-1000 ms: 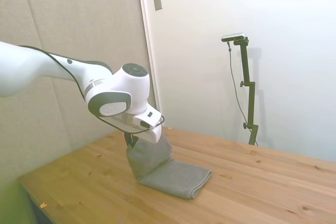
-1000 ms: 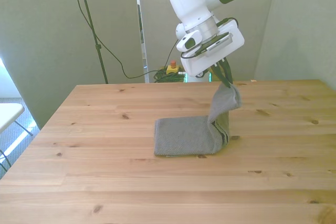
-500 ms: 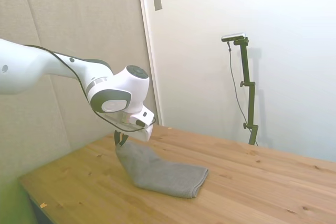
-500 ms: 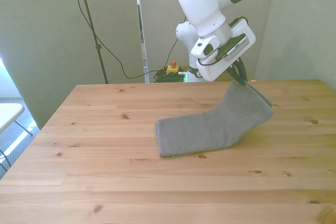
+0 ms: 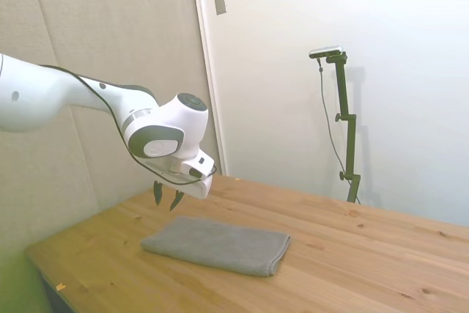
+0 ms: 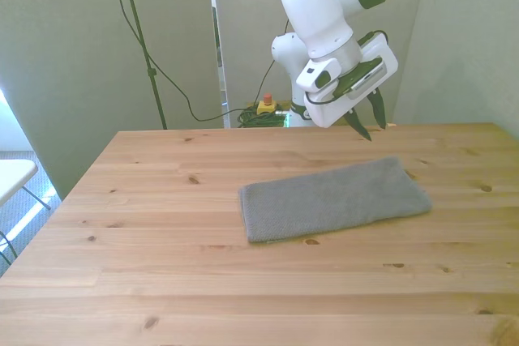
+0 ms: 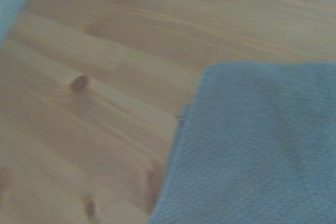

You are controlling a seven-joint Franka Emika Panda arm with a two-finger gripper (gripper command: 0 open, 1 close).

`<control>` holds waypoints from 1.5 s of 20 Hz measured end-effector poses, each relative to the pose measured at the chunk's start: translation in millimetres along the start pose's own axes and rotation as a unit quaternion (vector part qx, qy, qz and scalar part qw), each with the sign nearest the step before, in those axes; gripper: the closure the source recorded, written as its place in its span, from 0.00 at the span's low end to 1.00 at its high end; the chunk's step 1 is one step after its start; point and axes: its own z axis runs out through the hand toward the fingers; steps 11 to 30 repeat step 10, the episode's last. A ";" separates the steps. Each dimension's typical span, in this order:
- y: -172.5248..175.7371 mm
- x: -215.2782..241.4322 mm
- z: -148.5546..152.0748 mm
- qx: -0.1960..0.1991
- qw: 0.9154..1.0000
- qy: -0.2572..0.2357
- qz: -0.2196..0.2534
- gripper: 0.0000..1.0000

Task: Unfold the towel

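Observation:
The grey towel [image 6: 334,198] lies flat on the wooden table [image 6: 162,281] as one long rectangle, stretched from the middle toward the front view's right. In the side view the towel [image 5: 216,244] rests with its thicker folded edge at the right end. My gripper [image 6: 370,120] hangs open just above the towel's far right end, holding nothing. The same gripper [image 5: 167,195] shows in the side view above the towel's left end, its two dark fingers apart. The wrist view has a corner of the towel [image 7: 252,145] on bare wood.
A stand with a black cable [image 6: 139,38] rises behind the table at the front view's left. A small yellow and red object [image 6: 265,104] sits by my base at the table's far edge. The table's near edge [image 5: 51,273] runs well clear of the towel's left end in the side view.
The gripper held the towel's end up, carried it toward the front view's right, then opened. The end dropped and the towel now lies flat, longer than before.

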 end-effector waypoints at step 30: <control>14.9 -57.5 1.1 -0.153 0.968 0.100 0.175 0.00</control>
